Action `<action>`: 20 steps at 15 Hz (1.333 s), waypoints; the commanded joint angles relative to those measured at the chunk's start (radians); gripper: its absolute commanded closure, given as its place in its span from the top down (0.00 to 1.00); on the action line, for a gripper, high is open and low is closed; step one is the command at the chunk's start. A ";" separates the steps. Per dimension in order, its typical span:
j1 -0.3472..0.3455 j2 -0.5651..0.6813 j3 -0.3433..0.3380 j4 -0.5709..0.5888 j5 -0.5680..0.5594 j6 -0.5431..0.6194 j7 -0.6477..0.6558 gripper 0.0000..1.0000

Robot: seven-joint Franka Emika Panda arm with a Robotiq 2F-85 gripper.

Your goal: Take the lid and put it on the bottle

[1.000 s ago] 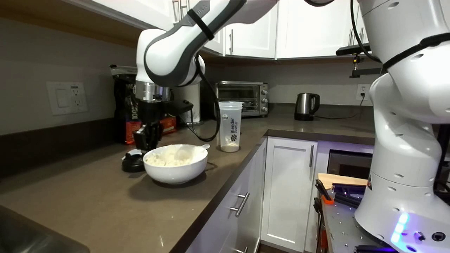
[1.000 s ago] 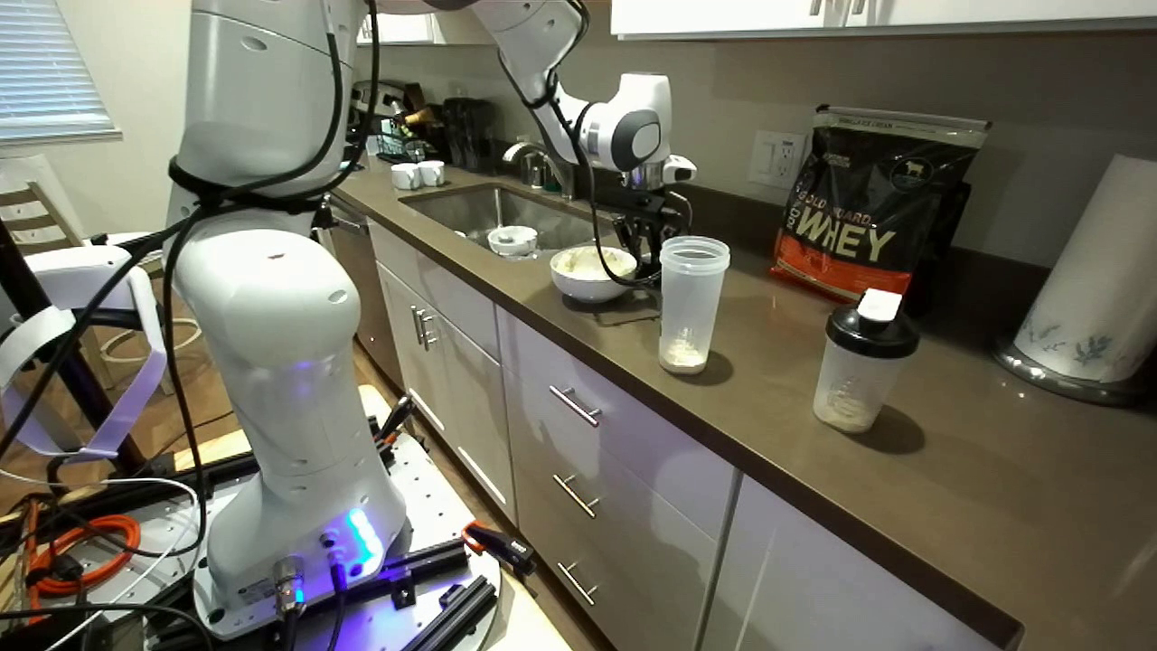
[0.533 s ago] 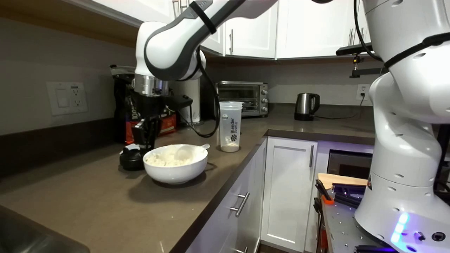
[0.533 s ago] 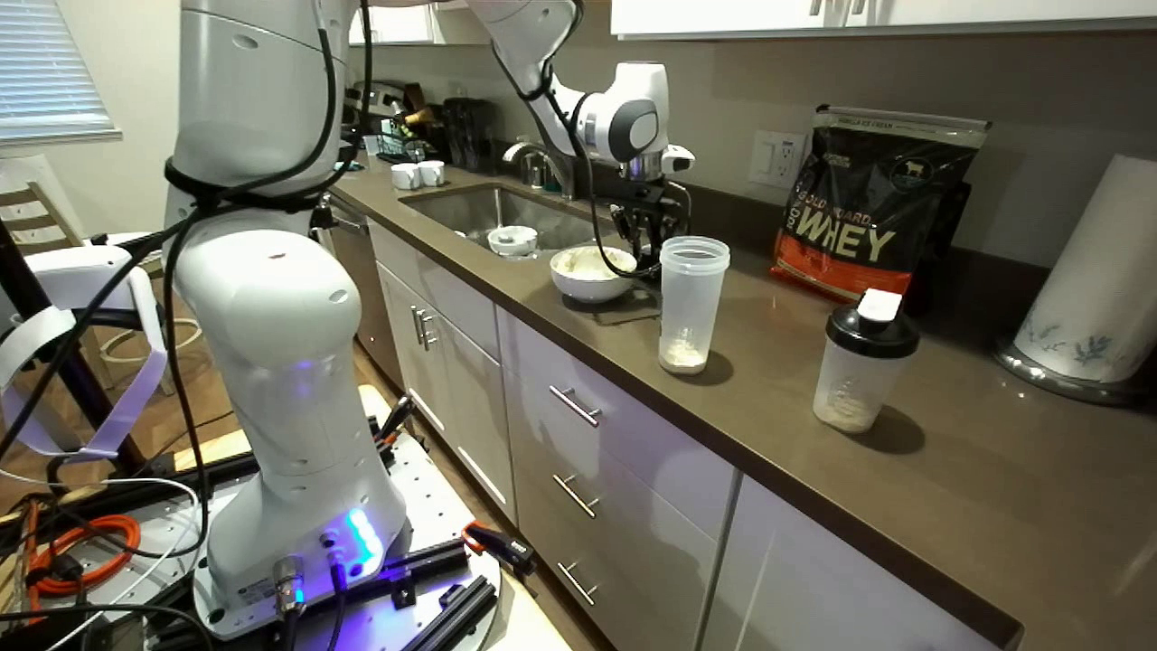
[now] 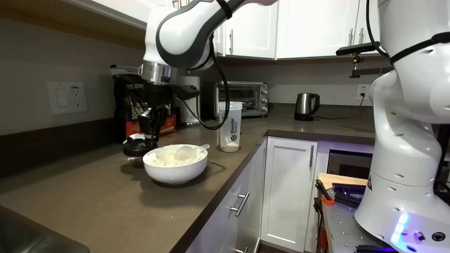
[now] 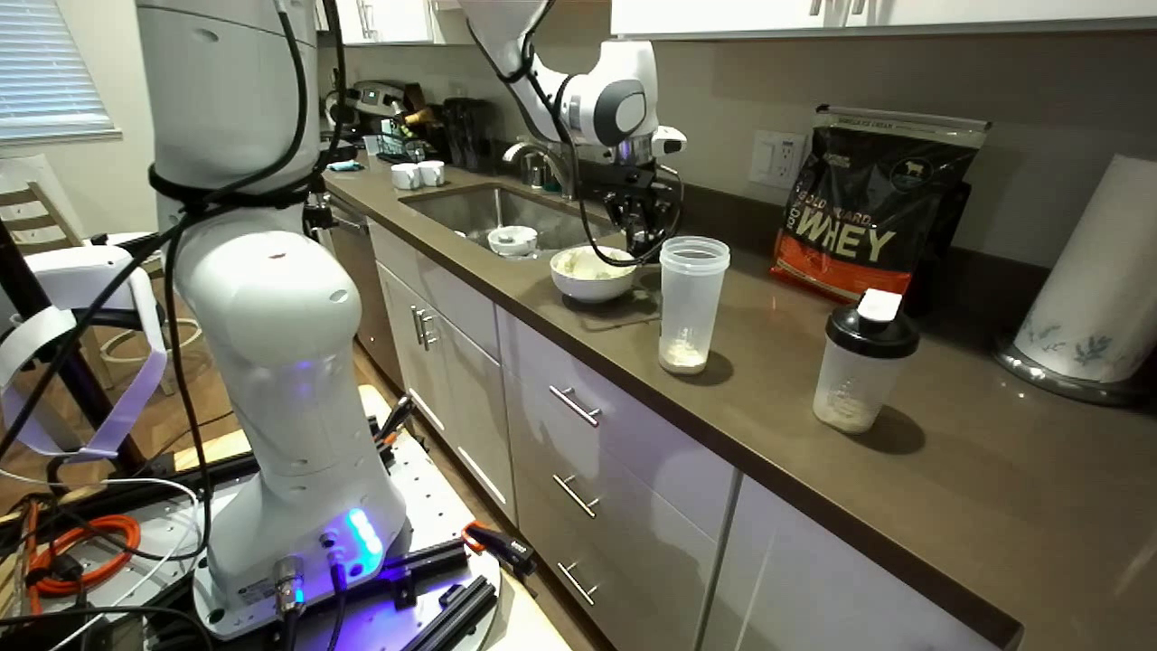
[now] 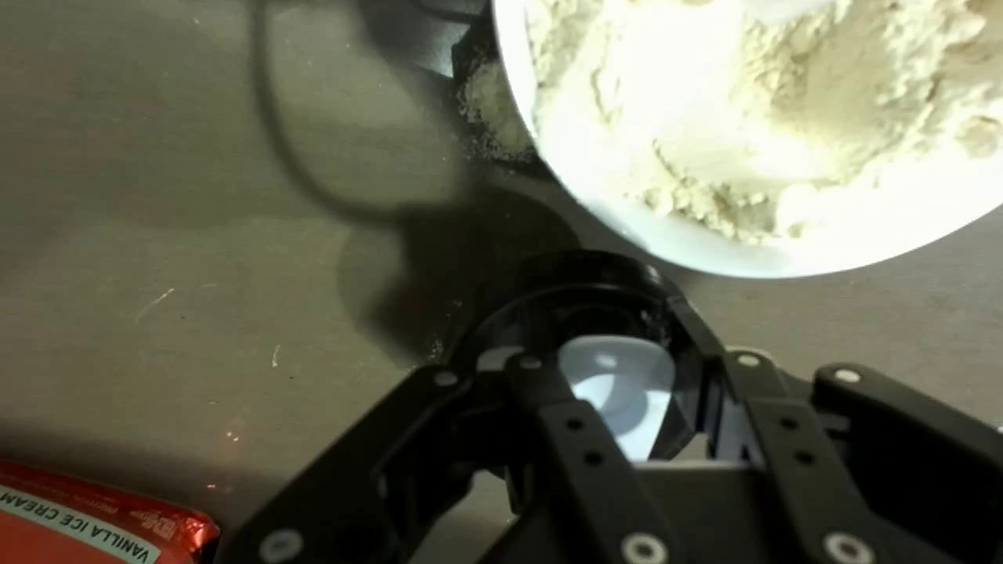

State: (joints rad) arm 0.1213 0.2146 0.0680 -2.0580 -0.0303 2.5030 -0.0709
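The lid (image 5: 135, 147) is a round black cap with a white flap. My gripper (image 5: 150, 138) is shut on it and holds it a little above the counter, beside the white bowl (image 5: 175, 171). In the wrist view the lid (image 7: 588, 274) sits between the fingers (image 7: 599, 352), and its pale flap faces the camera. In an exterior view the gripper (image 6: 642, 240) is behind the bowl and I cannot make out the lid. The tall translucent bottle (image 5: 231, 123) stands upright and open-topped on the counter; it also shows with powder at its bottom (image 6: 691, 298).
A shorter bottle with a black lid (image 6: 859, 371) stands near the paper-towel roll (image 6: 1085, 271). A whey bag (image 6: 877, 208) leans near the wall. The bowl holds powder and a scoop (image 5: 204, 147). A sink (image 6: 434, 203), toaster oven (image 5: 240, 95) and kettle (image 5: 306, 105) are farther off.
My gripper has risen with the lid, which now hangs above its shadow on the counter. The bowl and the bottle have not moved.
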 commanded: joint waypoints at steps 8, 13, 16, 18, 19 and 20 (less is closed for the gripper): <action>-0.007 -0.247 0.014 -0.204 -0.005 0.071 0.010 0.13; -0.009 -0.346 0.019 -0.238 -0.027 0.034 0.018 0.13; -0.013 -0.399 0.019 -0.247 -0.033 0.012 0.019 0.13; -0.020 -0.431 0.019 -0.248 -0.046 -0.007 0.026 0.13; -0.022 -0.446 0.019 -0.247 -0.052 -0.022 0.028 0.13; -0.027 -0.463 0.020 -0.247 -0.067 -0.039 0.033 0.13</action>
State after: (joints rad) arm 0.1168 -0.1821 0.0776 -2.2831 -0.0478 2.5068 -0.0704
